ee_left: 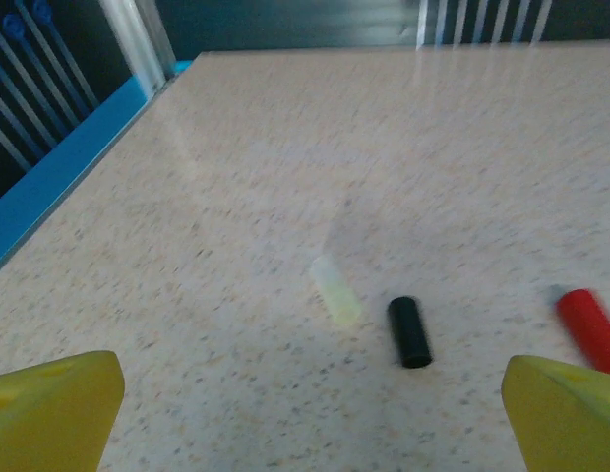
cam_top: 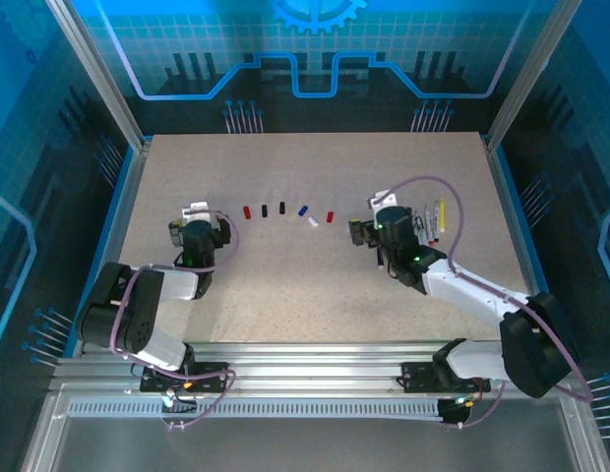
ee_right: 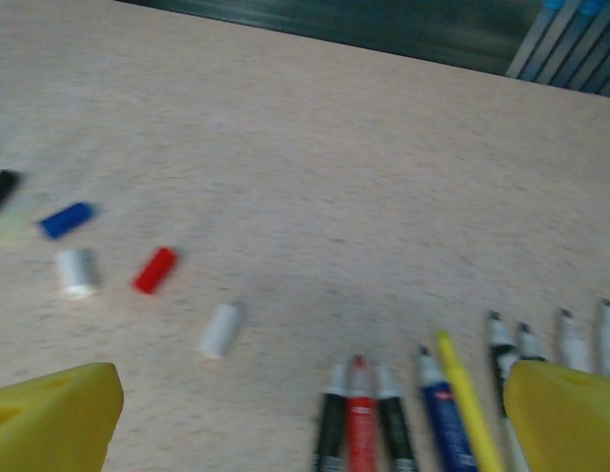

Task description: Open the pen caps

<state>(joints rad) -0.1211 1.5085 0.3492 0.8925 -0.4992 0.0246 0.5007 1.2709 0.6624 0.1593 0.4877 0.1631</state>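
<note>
The small plastic pen caps (cam_top: 281, 208), short red, black, blue, pale yellow and white cylinders, lay loose in a row across the middle of the speckled beige table (cam_top: 315, 295), apart from the uncapped marker pens (ee_right: 362, 418) lined up at the right. The left gripper (cam_top: 197, 212) sat just left of the row and the right gripper (cam_top: 381, 201) beside the pens, both with jaws spread wide, holding nothing.

Lab cell — aluminium frame (cam_top: 93, 69), blue panels (cam_top: 187, 29) (gear motif), speckled table (cam_top: 315, 285).
</note>
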